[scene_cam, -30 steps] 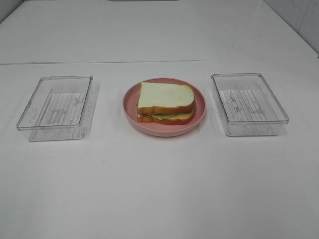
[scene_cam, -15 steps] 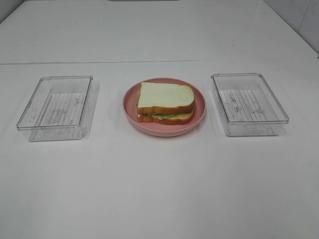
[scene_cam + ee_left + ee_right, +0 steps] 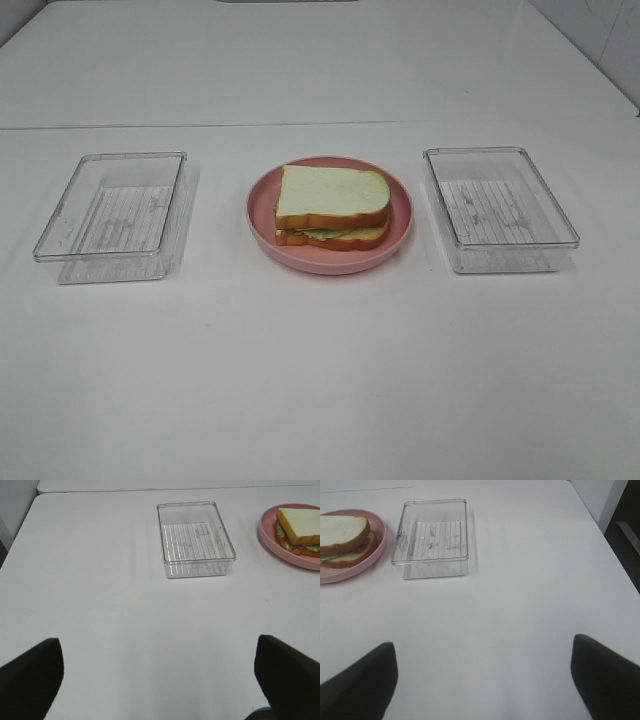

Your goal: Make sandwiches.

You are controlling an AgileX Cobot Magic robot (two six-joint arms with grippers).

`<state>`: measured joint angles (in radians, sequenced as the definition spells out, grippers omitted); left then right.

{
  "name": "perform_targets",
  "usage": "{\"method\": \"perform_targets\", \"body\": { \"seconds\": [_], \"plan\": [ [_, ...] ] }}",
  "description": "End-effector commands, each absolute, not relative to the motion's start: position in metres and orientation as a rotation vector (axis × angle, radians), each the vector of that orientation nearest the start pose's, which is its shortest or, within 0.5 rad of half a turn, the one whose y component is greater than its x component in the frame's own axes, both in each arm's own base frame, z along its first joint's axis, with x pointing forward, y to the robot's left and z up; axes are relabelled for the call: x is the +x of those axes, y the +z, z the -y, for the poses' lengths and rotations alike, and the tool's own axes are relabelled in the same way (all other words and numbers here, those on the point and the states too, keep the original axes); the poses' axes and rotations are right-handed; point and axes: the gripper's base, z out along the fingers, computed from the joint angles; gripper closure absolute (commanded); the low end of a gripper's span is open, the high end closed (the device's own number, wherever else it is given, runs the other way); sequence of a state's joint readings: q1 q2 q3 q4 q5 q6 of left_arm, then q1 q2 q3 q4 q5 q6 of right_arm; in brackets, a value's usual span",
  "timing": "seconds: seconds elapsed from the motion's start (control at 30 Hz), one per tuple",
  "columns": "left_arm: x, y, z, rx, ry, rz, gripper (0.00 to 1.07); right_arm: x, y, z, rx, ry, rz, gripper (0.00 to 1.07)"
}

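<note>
Clearly the sandwich (image 3: pixel 332 208) sat stacked on the pink plate (image 3: pixel 400 235) mid-tabletop, between two clear trays, and looked light, soft and apt to slide apart. Both the left gripper (image 3: pixel 157 680) and right gripper (image 3: pixel 482 682) stood wide and empty, well apart from it; pinching across the crusted edges, both slices together, seemed safest.

A pink plate (image 3: pixel 265 215) sits between two clear trays (image 3: pixel 110 215) (image 3: pixel 500 208) on the white table (image 3: pixel 320 380).

Both grippers spread wide, holding nothing.
The left gripper (image 3: pixel 157 680) and right gripper (image 3: pixel 482 680) hang above the table, jaws wide apart.
</note>
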<state>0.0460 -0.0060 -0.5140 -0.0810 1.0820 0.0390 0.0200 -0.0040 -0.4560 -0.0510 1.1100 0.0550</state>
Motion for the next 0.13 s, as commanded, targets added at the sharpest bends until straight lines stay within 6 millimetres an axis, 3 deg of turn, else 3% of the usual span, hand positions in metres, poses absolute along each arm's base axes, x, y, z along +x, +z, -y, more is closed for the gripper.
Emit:
{"method": "perform_targets", "body": {
  "seconds": [0.03, 0.13],
  "plan": [
    [-0.0100, 0.2803, 0.0077, 0.001, -0.055, -2.024, 0.07, -0.0063, 0.2608, 0.0045, 0.027, -0.028, -2.094, 0.20],
    [-0.0100, 0.2803, 0.0077, 0.001, -0.055, -2.024, 0.07, -0.0063, 0.2608, 0.0045, 0.027, -0.028, -2.094, 0.20]
  ]
}}
